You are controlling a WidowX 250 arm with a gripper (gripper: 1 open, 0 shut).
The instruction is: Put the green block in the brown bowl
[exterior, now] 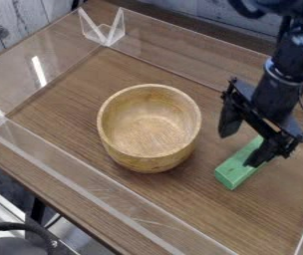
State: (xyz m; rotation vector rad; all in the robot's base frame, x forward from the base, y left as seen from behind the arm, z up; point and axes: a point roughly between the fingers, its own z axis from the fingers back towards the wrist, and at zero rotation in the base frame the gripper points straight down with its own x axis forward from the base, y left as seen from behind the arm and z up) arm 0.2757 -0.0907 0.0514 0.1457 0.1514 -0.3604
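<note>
In the camera view, the black two-fingered gripper (242, 139) stands spread wide over the small bright green rectangular block (239, 170), which lies near the tabletop's (101, 199) right edge. The round light-brown wooden bowl (149, 127) sits just beside it, further from that edge.

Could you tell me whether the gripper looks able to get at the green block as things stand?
Probably yes: the gripper is open just above the far part of the green block, with nothing visible between them.
</note>
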